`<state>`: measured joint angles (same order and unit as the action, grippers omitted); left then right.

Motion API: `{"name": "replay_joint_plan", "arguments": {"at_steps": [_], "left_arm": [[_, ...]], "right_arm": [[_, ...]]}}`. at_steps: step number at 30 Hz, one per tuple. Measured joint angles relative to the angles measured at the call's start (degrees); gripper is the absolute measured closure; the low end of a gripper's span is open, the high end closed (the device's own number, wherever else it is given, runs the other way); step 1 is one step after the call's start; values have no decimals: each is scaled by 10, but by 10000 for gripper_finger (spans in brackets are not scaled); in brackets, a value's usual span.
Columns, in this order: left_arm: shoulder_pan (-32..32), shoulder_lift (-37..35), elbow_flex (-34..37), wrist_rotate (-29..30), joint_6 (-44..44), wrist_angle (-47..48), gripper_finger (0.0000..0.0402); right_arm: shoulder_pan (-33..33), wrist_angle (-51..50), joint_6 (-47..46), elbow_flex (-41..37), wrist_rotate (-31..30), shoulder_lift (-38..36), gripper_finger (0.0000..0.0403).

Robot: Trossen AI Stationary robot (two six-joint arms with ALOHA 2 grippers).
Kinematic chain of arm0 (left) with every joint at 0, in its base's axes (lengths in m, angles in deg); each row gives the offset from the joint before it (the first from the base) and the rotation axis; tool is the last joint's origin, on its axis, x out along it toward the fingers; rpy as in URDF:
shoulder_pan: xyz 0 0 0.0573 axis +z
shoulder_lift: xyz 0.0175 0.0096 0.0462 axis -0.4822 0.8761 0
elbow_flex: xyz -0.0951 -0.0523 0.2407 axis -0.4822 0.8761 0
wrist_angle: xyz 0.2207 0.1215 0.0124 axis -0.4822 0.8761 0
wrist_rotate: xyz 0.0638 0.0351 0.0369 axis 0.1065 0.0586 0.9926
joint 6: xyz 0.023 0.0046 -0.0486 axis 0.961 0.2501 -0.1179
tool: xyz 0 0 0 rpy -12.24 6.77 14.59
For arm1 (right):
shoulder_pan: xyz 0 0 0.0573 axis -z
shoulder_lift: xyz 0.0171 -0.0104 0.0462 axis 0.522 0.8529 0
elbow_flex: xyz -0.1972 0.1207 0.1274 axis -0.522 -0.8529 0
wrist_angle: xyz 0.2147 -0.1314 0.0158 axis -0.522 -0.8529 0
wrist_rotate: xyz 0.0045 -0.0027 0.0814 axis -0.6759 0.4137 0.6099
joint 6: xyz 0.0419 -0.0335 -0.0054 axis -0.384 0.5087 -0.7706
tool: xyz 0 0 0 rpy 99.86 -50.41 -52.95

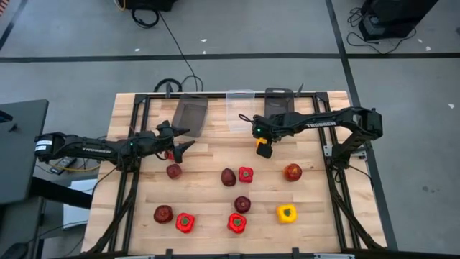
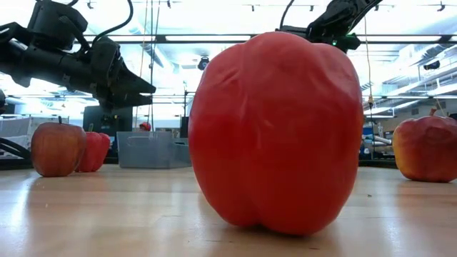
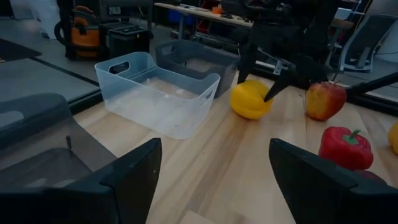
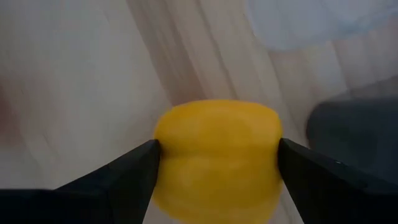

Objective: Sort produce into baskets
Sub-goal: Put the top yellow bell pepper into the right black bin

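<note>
- From table height one big red bell pepper fills the middle and hides most of the table behind it; only an apple with a red pepper behind it on one side, an apple cut off at the other edge, and a grey bin far back show past it.
- From above, a small red thing beside my left claw is mostly hidden by it; I cannot tell what it is.
- My right claw has its fingers pressed on both flanks of a yellow bell pepper; it sits just in front of the clear bin and the right-hand grey bin.
- My left claw is spread wide with nothing between its fingers, near the front of the left grey bin.
- The rest of the produce lies loose on the wooden table: maroon apples, red peppers, and a second yellow pepper toward the front right.
</note>
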<state>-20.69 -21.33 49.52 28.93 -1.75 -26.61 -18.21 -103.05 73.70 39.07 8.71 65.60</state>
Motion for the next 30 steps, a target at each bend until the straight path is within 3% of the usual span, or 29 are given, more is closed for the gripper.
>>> {"name": "replay_joint_plan", "arguments": {"at_steps": [7, 17, 26, 30], "left_arm": [[0, 0, 0, -1, 0, -1, 98], [0, 0, 0, -1, 0, -11, 98], [0, 0, 0, -1, 0, -14, 99], [0, 0, 0, -1, 0, -19, 99]], "right_arm": [[-8, -45, -38, -6, 40, -40, 85], [-20, -69, -38, 4, 23, -50, 159], [-23, -88, -30, 47, 22, -114, 171], [-24, -102, 30, 61, 38, -155, 171]]}}
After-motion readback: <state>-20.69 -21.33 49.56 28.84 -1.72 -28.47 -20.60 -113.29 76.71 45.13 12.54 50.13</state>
